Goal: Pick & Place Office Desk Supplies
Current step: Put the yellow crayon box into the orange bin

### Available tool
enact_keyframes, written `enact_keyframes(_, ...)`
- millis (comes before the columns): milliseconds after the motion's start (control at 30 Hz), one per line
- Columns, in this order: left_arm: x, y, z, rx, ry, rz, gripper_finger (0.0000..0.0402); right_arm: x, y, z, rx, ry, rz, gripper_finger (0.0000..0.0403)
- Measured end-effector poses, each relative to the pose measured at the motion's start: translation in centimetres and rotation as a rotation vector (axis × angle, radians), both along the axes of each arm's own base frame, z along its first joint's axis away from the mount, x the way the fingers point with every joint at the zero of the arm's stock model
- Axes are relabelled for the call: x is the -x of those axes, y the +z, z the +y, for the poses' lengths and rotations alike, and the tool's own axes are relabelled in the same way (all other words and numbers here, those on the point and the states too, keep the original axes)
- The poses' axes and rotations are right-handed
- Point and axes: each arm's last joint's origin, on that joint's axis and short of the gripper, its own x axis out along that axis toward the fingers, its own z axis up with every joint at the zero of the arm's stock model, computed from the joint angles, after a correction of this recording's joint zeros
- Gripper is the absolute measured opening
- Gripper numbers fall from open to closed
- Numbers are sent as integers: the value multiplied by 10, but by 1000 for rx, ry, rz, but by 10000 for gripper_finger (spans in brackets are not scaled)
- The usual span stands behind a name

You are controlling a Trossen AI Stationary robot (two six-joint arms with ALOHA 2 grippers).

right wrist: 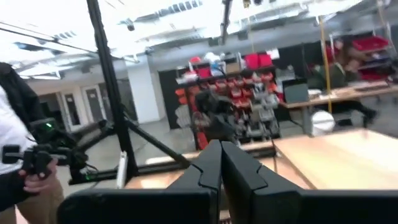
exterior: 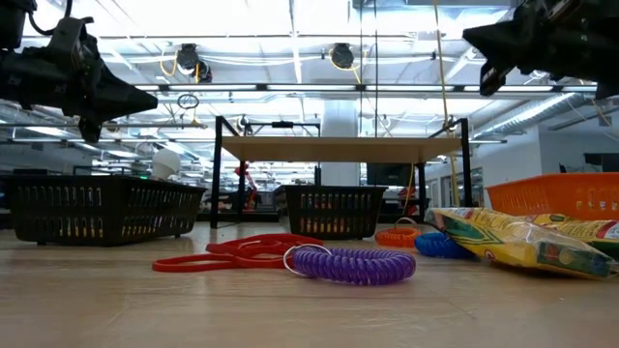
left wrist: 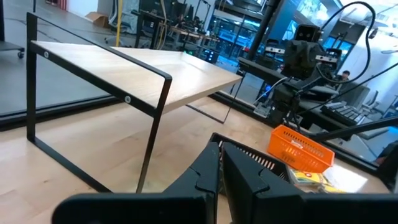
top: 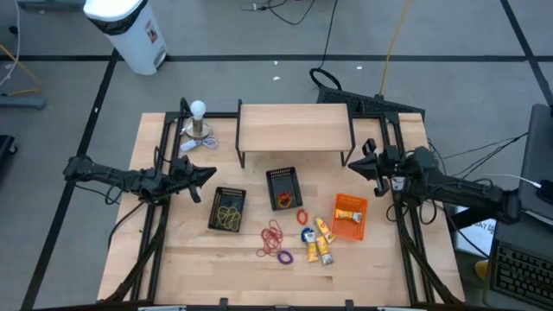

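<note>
The office desk supplies lie loose on the wooden table's near middle: red rubber bands [top: 275,235], a purple coiled band [top: 285,257], an orange band [top: 301,216] and yellow packets [top: 321,244]. In the low view the purple band [exterior: 353,263] and a packet [exterior: 517,242] rest flat on the tabletop. My left gripper [top: 210,174] hovers shut at the table's left side, above and left of the baskets, holding nothing. My right gripper [top: 354,161] hovers shut at the right side beside the shelf's right legs, also with nothing in it. Both sets of fingers show pressed together in the left wrist view [left wrist: 219,149] and the right wrist view [right wrist: 219,146].
A low wooden shelf on black legs [top: 294,128] stands at the table's far middle. Two black mesh baskets [top: 229,209] [top: 282,187] and an orange basket [top: 350,216] sit around the supplies. A white light bulb on a metal stand [top: 199,117] is far left. A person [right wrist: 18,137] stands beyond the table.
</note>
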Motion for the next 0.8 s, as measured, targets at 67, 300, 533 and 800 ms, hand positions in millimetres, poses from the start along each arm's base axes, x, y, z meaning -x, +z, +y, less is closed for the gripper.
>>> enact_keyframes(67, 0, 0, 0, -13, 0, 5, 19, 0, -5, -2, -20, -12, 51, 0)
enact_keyframes(300, 0, 0, 0, -45, -1, 18, 19, -4, -11, -1, -98, 31, 143, 0)
enact_keyframes(533, 0, 0, 0, -45, -1, 18, 19, -22, 19, 12, -37, 61, 262, 0)
enact_keyframes(800, 0, 0, 0, -38, 0, 15, 19, -53, 36, 37, 18, 94, 603, 0)
